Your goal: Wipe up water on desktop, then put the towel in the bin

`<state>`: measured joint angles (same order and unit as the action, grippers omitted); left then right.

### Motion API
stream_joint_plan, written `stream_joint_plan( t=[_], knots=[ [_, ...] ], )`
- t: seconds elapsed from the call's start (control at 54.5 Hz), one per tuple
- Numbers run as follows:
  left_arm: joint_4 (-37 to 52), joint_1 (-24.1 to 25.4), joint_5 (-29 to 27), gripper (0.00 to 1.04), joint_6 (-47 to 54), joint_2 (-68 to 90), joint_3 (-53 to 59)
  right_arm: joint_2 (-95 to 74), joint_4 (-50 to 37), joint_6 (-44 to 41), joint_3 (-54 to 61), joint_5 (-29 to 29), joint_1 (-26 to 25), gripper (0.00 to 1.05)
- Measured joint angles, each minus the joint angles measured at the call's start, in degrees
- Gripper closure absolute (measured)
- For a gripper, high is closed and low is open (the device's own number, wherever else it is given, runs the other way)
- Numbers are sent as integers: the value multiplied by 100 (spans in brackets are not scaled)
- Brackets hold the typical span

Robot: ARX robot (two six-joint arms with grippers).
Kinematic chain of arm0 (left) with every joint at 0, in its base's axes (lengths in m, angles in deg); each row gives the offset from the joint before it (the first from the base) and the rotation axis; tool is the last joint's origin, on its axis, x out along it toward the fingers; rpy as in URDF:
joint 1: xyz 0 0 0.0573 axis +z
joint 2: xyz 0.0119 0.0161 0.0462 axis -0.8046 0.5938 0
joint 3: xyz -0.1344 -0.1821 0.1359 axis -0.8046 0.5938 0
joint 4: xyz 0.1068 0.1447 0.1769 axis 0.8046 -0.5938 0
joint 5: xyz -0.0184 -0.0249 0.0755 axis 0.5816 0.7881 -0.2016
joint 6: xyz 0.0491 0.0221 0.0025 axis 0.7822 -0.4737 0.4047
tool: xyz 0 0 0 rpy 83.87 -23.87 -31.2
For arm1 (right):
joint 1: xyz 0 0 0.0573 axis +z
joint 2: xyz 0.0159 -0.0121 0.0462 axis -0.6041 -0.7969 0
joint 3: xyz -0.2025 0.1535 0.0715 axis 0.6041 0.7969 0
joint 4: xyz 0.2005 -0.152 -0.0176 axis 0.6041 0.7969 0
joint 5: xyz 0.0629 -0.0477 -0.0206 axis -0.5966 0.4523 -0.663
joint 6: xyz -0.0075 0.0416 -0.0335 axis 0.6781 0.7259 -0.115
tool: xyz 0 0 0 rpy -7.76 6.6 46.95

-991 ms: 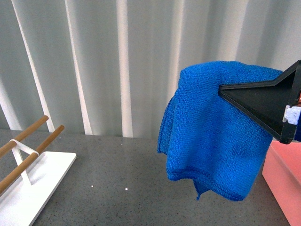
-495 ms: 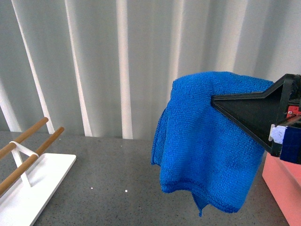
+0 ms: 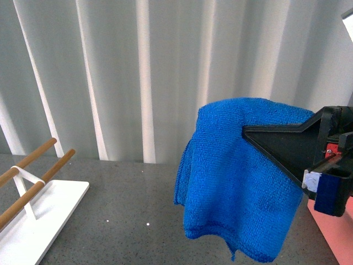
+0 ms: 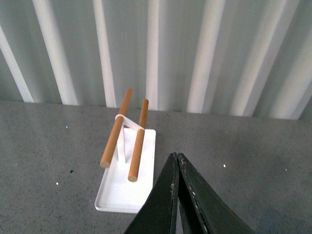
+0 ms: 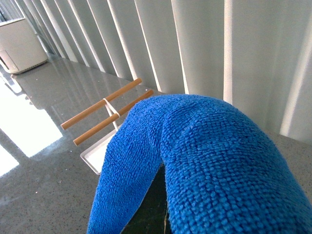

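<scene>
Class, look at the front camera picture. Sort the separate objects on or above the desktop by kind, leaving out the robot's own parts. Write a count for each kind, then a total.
towel (blue): 1
bin (pink): 1
rack (white base, wooden rods): 1
Total: 3

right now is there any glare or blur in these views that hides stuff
Front view: soft, even light, the towel sharp, no glare. Right wrist view: a bright glare patch washes out part of the desktop, and the towel fills much of the frame. Left wrist view: flat light, the left gripper dark against the desktop, the rack clear.
</scene>
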<state>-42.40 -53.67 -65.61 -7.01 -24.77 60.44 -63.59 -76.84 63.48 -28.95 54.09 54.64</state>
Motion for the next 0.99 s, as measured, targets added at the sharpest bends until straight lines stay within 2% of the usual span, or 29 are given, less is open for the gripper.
stream_joint_plan(
  t=[0.055,0.294,0.33,0.569,0.716,0.826,0.881,0.991],
  knots=[
    [-450,0,0,101,-2,-393,0,0,0,0,0,-2,15,100],
    [-514,0,0,101,-2,-601,0,-24,2,20,0,50,26,100],
    [-516,0,0,97,-2,-599,0,-59,0,39,-2,77,31,100],
    [-518,0,0,56,-2,-603,0,-1067,96,181,-177,566,225,100],
    [-518,0,0,28,-2,-603,0,-2590,754,219,-831,964,382,100],
    [-518,0,0,10,-2,-603,0,-3484,1338,234,-1421,1233,442,100],
    [-518,0,0,5,7,-603,0,-3853,1707,234,-1773,1366,448,100],
    [-518,0,0,7,7,-603,0,-4422,2378,205,-2457,1606,446,100]
  ],
)
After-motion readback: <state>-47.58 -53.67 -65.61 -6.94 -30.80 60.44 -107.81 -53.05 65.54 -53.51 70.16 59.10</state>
